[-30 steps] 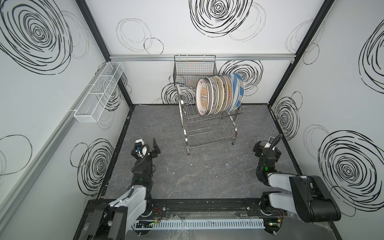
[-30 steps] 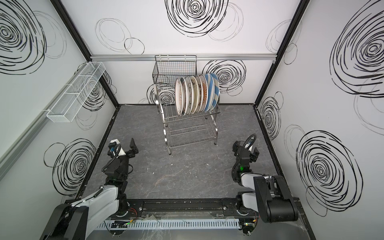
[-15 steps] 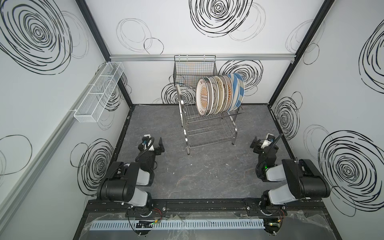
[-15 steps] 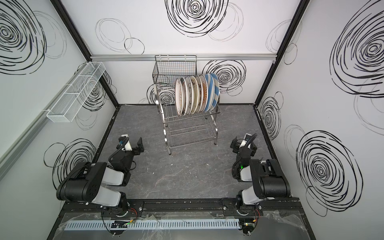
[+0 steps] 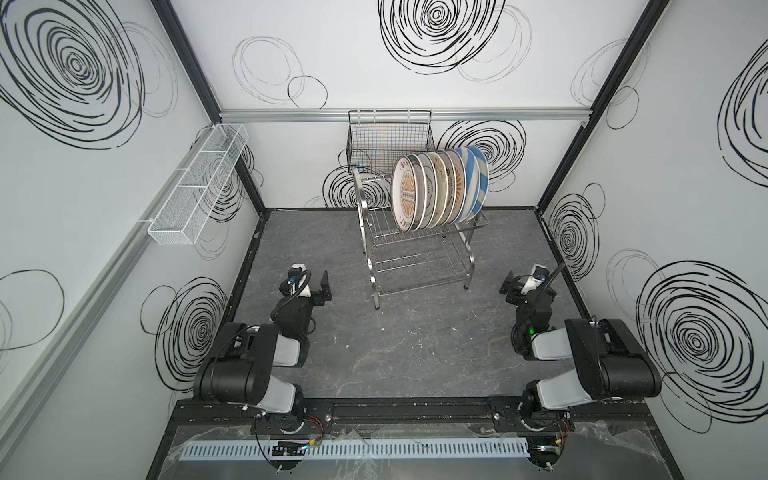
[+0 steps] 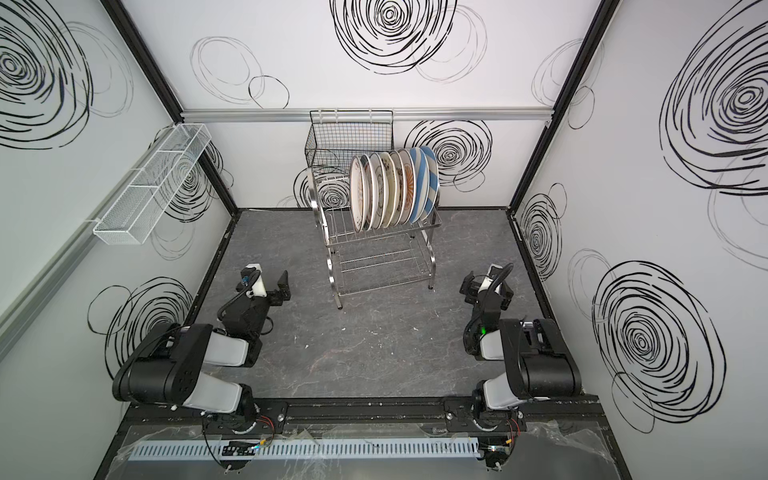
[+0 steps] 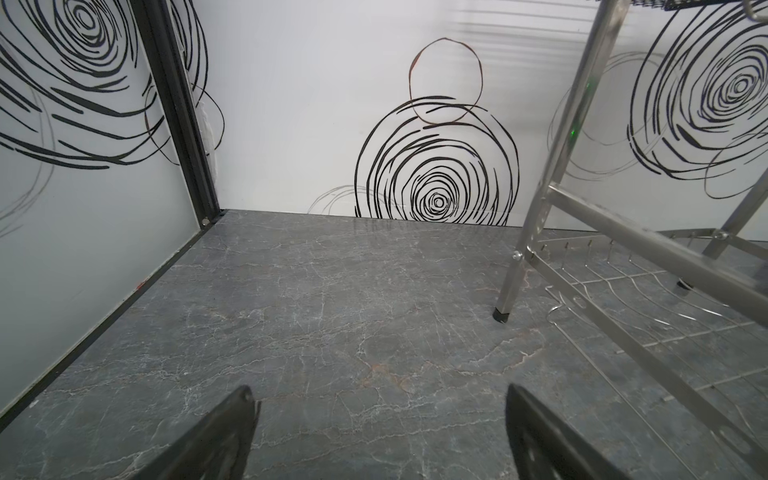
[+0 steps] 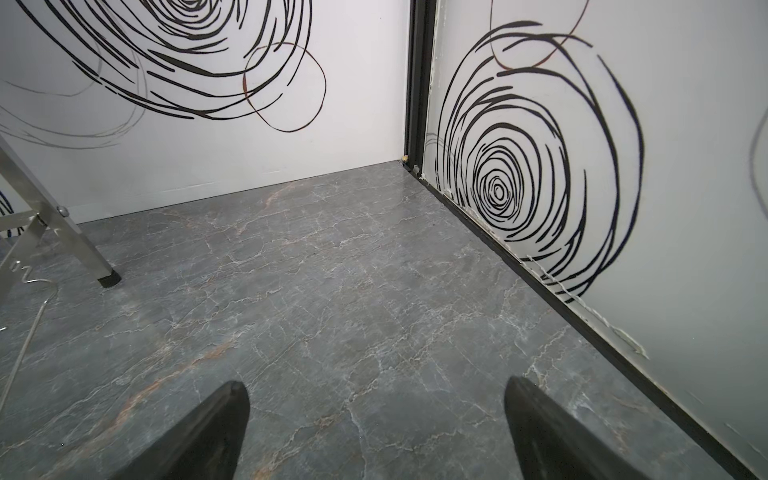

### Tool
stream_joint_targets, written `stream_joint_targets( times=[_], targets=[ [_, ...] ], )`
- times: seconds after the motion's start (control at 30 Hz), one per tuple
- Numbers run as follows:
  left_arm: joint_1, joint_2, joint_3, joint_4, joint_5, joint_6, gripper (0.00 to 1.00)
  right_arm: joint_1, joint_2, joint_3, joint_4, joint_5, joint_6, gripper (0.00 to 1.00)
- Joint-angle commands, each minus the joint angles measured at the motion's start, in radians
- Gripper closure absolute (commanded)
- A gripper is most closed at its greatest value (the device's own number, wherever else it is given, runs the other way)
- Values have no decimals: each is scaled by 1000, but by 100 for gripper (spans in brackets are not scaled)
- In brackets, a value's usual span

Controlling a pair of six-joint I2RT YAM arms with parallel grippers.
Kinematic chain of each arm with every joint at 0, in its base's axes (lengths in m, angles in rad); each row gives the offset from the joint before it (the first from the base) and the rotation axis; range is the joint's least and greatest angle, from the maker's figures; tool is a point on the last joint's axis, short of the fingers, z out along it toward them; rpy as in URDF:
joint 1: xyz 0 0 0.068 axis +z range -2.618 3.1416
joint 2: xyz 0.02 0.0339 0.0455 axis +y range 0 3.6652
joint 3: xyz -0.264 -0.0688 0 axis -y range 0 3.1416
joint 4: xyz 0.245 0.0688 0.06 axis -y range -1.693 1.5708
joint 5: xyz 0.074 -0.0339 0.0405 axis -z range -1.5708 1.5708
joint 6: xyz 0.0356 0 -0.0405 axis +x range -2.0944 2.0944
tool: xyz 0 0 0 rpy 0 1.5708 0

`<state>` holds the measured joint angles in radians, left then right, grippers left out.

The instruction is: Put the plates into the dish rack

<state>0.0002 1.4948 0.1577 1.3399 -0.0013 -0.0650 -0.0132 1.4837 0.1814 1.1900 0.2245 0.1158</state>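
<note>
You have bright, even light in every view, with only faint, soft shadows on the table (image 5: 415,353) beneath the arms. In the left wrist view a green glint sits on a dish rack (image 7: 571,124) leg, and the glossy table mirrors the wall. In both top views, wide-angle stretch splays the walls.

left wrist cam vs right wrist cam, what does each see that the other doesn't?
Only left wrist: the open left gripper, and the dish rack up close, with uprights, crossbar and lower wire tier. Only right wrist: the open right gripper; of the rack, just one leg and a wire end. Shared: grey marble table, swirl-marked walls, a black corner post each, nothing between the jaws.
</note>
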Motion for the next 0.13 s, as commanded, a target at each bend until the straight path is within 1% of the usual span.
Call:
stream_joint_targets(
  times=[0.0, 0.1],
  targets=[
    [-3, 2, 13, 65, 11, 20, 4, 4, -12, 20, 7, 1, -1, 0],
    [-3, 1, 12, 65, 12, 20, 4, 4, -16, 15, 11, 1, -1, 0]
  ],
)
